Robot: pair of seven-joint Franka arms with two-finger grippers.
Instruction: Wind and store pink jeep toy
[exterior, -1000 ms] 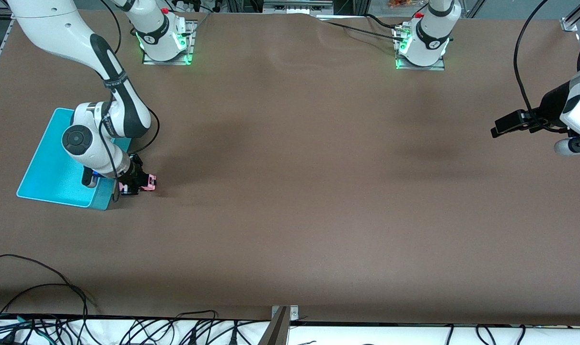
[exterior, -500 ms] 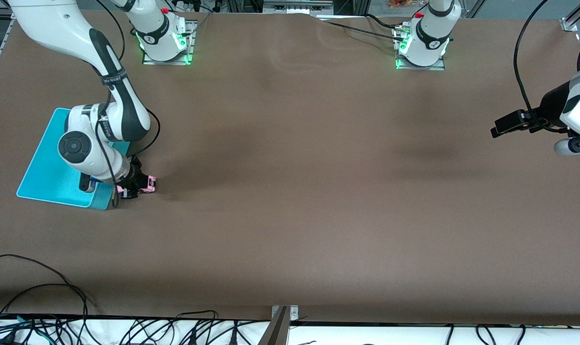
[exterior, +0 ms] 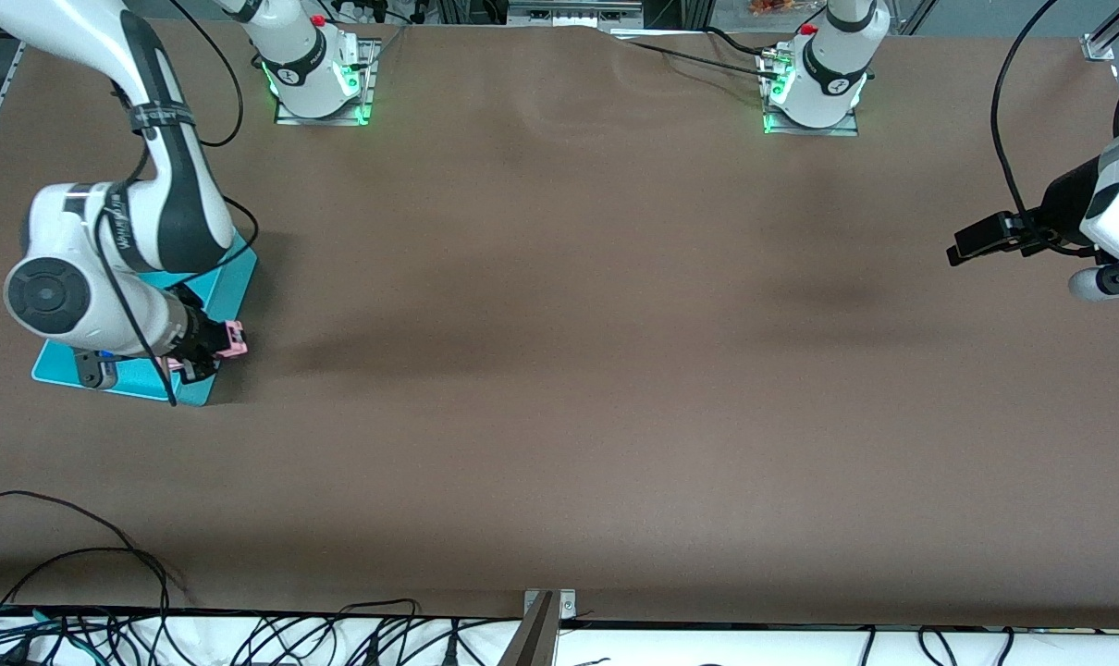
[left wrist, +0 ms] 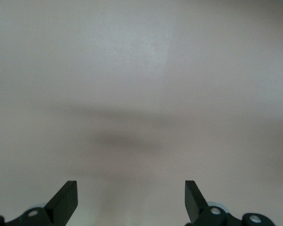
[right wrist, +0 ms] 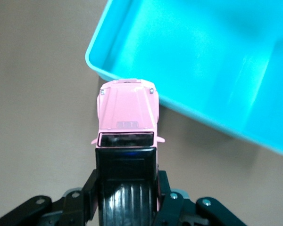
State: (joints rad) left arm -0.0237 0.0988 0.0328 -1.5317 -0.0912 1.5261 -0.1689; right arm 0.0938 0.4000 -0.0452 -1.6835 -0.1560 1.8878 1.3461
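A broad table (exterior: 559, 370) covered in brown cloth fills the front view, the two arms' bases glowing green along its top edge and a tangle of black cables (exterior: 79, 620) lying past the edge nearest the camera. At the right arm's end of the table sits a turquoise bin (exterior: 215, 287), largely hidden beneath that arm's white wrist; the right wrist view shows the part of its interior in sight holding nothing, its smooth walls catching the light. The right gripper (exterior: 203, 350) hangs over the bin's corner nearest the camera, where rim meets cloth, its jaws closed narrowly on the pink jeep toy (exterior: 231, 339). In the right wrist view the pink jeep toy (right wrist: 128, 113) is held off the surface by its black rear, roof toward the camera, its pink hood reaching the bin's rim (right wrist: 132, 79) while the rest of the body hangs over bare cloth. The left gripper (left wrist: 131, 200) waits in the air over bare cloth at the left arm's end of the table, its two dark fingers (left wrist: 66, 197) spread wide with nothing between them.
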